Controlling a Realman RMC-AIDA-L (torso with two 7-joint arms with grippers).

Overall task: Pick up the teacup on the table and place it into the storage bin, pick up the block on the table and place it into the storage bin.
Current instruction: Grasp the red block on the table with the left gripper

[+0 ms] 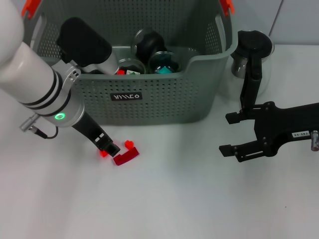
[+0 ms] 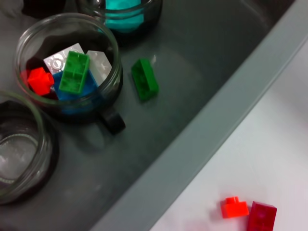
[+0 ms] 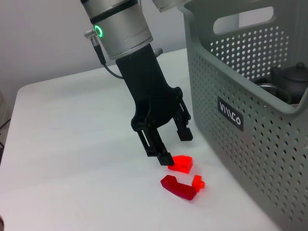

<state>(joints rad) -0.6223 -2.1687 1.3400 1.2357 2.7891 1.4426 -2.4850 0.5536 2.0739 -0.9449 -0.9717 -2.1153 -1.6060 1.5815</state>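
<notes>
Bin [image 1: 164,99] is a big grey perforated basket with orange clips [image 1: 227,6] on the handles and a black label [image 1: 125,96] on the front wall, sitting upright at the back of the table. Inside it there's a glass cup [image 2: 113,121] with a black handle, upright, holding red, green, blue and white bricks. A loose green block [image 2: 145,79] lies flat on the bin floor just beside it. Out on the table, just in front of the bin under the label, is a dark red block [image 1: 125,158]. A small bright red block [image 1: 130,145] sits right next to it, and another red one [image 3: 180,163] is close by.
</notes>
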